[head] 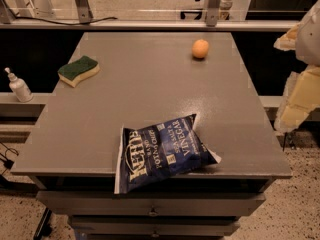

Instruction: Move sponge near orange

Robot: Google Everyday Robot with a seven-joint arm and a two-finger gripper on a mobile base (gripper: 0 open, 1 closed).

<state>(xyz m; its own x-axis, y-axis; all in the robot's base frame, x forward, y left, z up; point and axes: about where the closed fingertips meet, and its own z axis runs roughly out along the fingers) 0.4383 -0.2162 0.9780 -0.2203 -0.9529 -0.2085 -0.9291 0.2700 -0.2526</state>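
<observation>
The arm (306, 34) comes into view at the two o'clock edge, pale and partly cut off. Below it, the gripper (296, 104) hangs at about three o'clock, angled down toward seven o'clock.

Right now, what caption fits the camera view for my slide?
Table with sponge at left edge, orange back right, chip bag overhanging front, gripper off the right side.

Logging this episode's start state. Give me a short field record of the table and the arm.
sponge: far left of table, green side up
orange: far right, apart from sponge
chip bag: near edge, overhanging
gripper: partly in view; arm parts at right edge
task: not yet done
</observation>
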